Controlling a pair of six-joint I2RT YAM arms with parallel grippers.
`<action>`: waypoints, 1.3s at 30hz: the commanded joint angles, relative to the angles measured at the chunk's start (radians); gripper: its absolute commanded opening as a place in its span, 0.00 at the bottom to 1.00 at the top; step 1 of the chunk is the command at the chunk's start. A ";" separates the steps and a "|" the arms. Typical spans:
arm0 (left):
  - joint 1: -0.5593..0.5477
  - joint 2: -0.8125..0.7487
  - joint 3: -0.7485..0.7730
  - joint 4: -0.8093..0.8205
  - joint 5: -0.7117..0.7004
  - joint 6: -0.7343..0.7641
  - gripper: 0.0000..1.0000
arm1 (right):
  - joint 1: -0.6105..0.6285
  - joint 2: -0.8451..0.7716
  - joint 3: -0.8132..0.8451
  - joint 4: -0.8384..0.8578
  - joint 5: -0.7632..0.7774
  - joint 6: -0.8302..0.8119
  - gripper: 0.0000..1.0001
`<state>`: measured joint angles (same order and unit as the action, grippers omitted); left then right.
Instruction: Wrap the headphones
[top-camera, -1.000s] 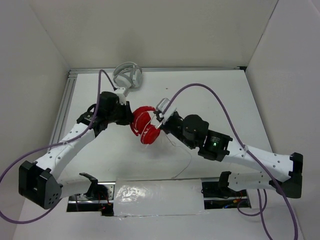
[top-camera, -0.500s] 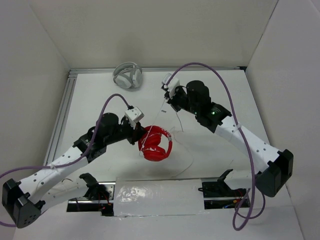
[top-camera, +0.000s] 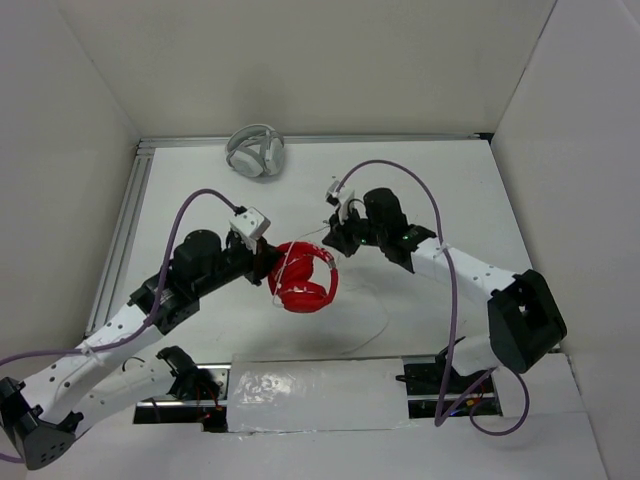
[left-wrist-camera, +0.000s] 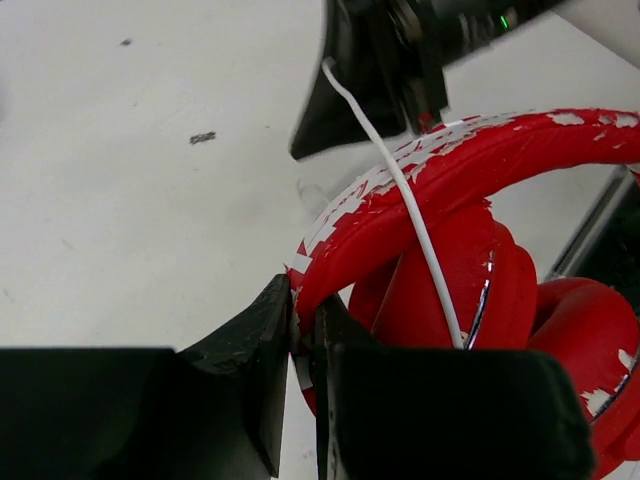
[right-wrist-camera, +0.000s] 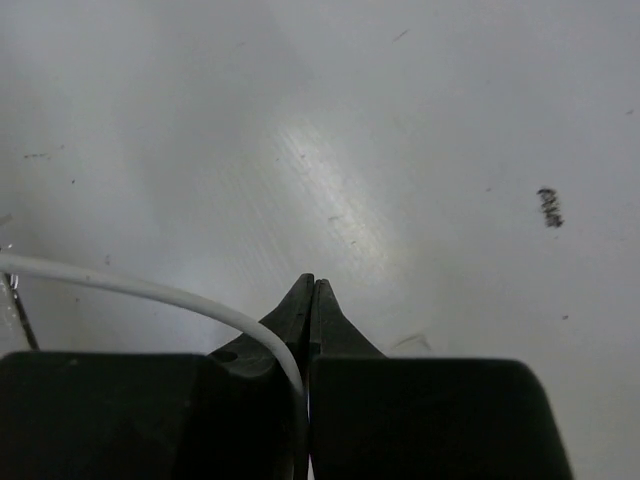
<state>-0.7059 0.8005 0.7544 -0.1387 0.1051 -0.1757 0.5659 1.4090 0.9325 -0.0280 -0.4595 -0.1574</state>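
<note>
Left tool (left-wrist-camera: 303, 310) clamps the headband (left-wrist-camera: 450, 160) of the red headphones (top-camera: 305, 283), well apart from the white-grey headphones (top-camera: 256, 151), on their near side; right tool (right-wrist-camera: 308, 292) pinches the white cable (right-wrist-camera: 150, 290).

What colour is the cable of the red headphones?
The cable is white, clearest in the left wrist view.

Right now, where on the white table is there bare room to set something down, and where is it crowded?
Bare white table shows beyond the right arm toward the far-right corner, and between the white-grey headphones and the left arm. The middle is crowded: left gripper shut on the bright red over-ear headphones, right gripper pinching their thin white cable.
</note>
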 joint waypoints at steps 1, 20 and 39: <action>-0.006 0.012 0.115 0.065 -0.152 -0.142 0.00 | 0.075 -0.045 -0.082 0.196 0.025 0.133 0.01; -0.006 0.112 0.434 0.001 -0.441 -0.379 0.00 | 0.153 -0.122 -0.490 0.658 0.082 0.498 0.08; -0.006 -0.029 0.326 0.085 -0.323 -0.400 0.00 | 0.026 -0.352 -0.466 0.531 0.262 0.639 0.10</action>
<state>-0.7319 0.8516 1.0580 -0.2974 -0.1501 -0.5259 0.6300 1.0641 0.5079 0.5900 -0.2470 0.4362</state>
